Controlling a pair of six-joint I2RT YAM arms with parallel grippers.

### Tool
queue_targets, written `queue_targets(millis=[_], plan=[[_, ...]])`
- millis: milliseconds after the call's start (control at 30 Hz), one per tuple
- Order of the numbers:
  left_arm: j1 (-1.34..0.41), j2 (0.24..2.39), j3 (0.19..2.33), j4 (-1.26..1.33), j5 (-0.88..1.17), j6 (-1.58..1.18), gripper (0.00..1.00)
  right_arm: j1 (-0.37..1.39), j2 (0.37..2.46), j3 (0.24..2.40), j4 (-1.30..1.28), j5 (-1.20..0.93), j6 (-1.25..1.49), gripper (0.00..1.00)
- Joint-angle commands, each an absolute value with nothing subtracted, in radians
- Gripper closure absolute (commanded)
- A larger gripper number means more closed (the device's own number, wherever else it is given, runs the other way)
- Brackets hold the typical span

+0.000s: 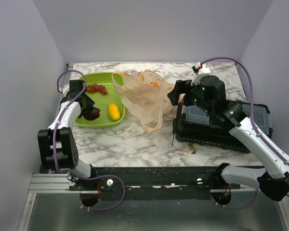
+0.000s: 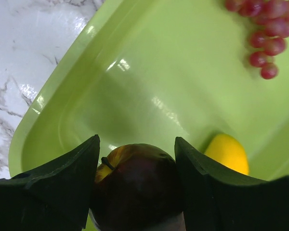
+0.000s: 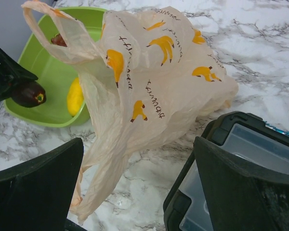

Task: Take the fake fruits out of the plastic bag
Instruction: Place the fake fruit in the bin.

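Three fake fruits sit at about ten o'clock on the one table: one yellow oval fruit, one bunch of red grapes and one dark red round fruit. The single grapes cannot all be counted, as the bunch is cut off in the close view. There is one green tray, one plastic bag near twelve o'clock and one black case at three o'clock. There are two arms, the left arm and the right arm, with two hands, the left hand and the right hand.
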State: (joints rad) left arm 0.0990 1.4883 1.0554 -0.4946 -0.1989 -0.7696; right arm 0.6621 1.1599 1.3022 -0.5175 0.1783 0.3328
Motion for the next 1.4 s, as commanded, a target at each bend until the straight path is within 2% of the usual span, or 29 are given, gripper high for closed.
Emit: queue_targets(millis=[0, 133, 167, 200, 267, 700, 933, 1167, 1367], plan=[[0.103, 1.504, 1.026, -0.461, -0.265, -0.795, 0.87, 0.667, 1.117, 1.260, -0.519, 0.212, 0.341, 0.01], [0.108, 1.520, 1.038, -0.481, -0.282, -0.801, 0.80, 0.667, 1.101, 1.240, -0.519, 0.220, 0.351, 0.01], [0.108, 1.524, 0.888, -0.483, -0.282, -0.803, 0.78, 0.667, 1.064, 1.236, -0.519, 0.223, 0.352, 0.01], [0.108, 1.531, 1.032, -0.485, -0.281, -0.807, 0.75, 0.667, 1.095, 1.233, -0.517, 0.225, 0.352, 0.01], [0.110, 1.548, 1.039, -0.503, -0.271, -0.820, 0.72, 0.666, 1.097, 1.233, -0.518, 0.226, 0.354, 0.01], [0.117, 1.528, 1.045, -0.512, -0.261, -0.820, 0.11, 0.667, 1.076, 1.210, -0.519, 0.228, 0.372, 0.01], [0.106, 1.421, 1.046, -0.511, -0.293, -0.767, 0.07, 0.667, 1.074, 1.215, -0.523, 0.234, 0.367, 0.01], [0.012, 1.181, 1.039, -0.485, -0.168, -0.707, 0.07, 0.667, 1.066, 1.218, -0.534, 0.254, 0.367, 0.01], [-0.130, 0.984, 1.082, -0.408, 0.147, -0.608, 0.04, 0.667, 1.023, 1.245, -0.555, 0.308, 0.365, 0.00]])
